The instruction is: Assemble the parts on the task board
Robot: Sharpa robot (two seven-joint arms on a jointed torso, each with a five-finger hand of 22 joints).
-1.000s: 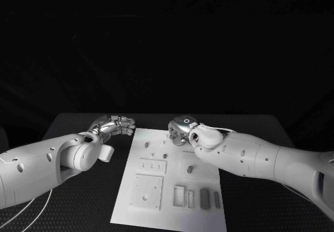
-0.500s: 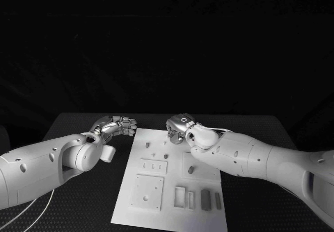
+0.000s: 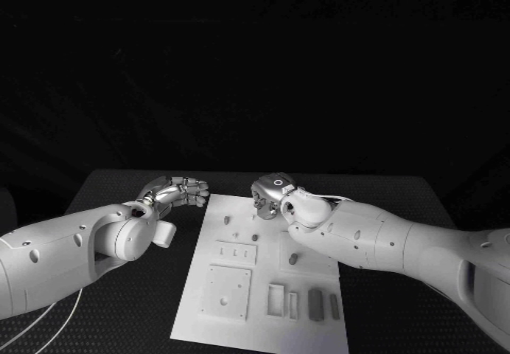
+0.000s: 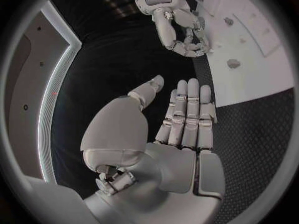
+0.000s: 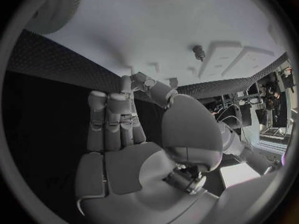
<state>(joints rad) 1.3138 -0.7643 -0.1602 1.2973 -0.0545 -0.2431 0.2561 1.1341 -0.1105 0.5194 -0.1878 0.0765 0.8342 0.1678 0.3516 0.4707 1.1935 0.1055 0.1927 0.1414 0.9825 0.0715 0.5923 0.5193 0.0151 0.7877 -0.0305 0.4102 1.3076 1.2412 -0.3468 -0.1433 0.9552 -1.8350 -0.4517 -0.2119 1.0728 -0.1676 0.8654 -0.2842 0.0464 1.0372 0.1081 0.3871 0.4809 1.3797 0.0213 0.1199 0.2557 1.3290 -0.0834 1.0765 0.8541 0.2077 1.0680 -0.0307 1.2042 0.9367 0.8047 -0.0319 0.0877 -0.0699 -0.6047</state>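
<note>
A: step? looks like a reach/pick at the far end of the task board (image 3: 260,295). right hand (image 3: 271,198) is over that far edge, fingers bent downward toward the plate

B: holding anything?

A: can't tell. right wrist view has its fingers (image 5: 115,119) laid together and fairly straight, thumb tip next to a small nub at the board edge, meeting the index fingertip in a pinch

B: left hand?

A: left hand (image 3: 175,192) is just off the board's edge, level with the right hand, over the black table (image 3: 117,310). left wrist view has it flat and spread, nothing in it

B: parts?

A: dark parts (image 3: 314,302) sit in slots at the near end, well behind the right hand. a small peg (image 3: 292,259) is mid-board, more little ones just under the right hand

B: next move?

A: my guess, open the right fingertips, they're already closed in a pinch

B: view differences?

A: left wrist view catches the right hand curled from the front, head view partly hides that under the back of the hand
</note>
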